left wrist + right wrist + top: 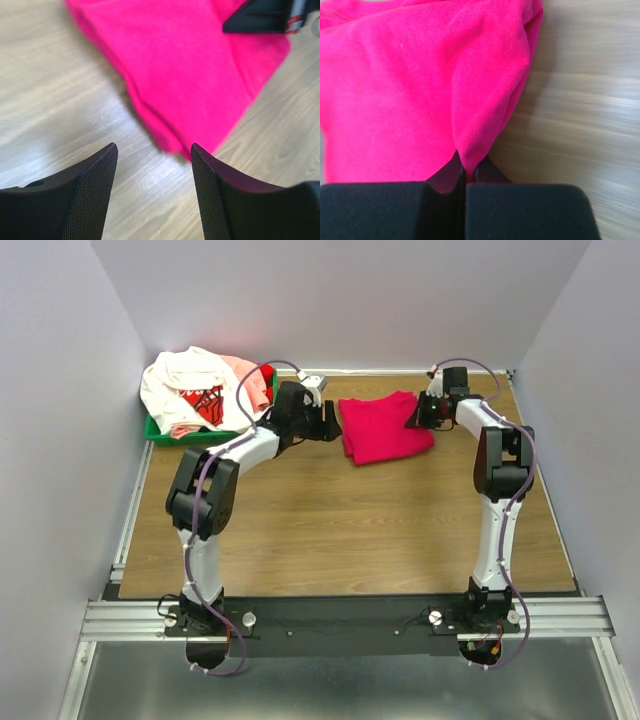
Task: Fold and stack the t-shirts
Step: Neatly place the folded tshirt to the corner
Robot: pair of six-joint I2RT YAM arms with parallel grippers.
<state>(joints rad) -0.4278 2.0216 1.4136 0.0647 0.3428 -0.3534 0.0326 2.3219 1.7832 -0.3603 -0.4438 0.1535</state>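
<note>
A magenta shirt point(385, 428) is seen lying folded on the table point(330, 530), in a roughly rectangular bundle with layered edges on its left side. The left gripper point(330, 423) is held just beside the shirt's left edge. In the left wrist view point(152, 147) its jaws are spread apart over bare wood, nothing is held between the fingers point(90, 200), and a corner of the shirt point(190, 65) lies just ahead of them, not touched.

The right gripper point(413, 420) is placed at the shirt's right edge. In the right wrist view point(467, 167) its jaws are pressed together on a pinched ridge of the shirt point(420, 90), and the cloth is drawn up into a fold that runs from the jaws back across the fabric.

Well to the left of the magenta shirt, beyond the left gripper, a green tray point(160, 432) is seen. A white shirt point(185, 380) with a red print is heaped over it, a pink shirt point(240, 365) is bunched on the side of the heap nearer the magenta shirt, and a red shirt point(266, 375) shows at the heap's edge closest to it.
</note>
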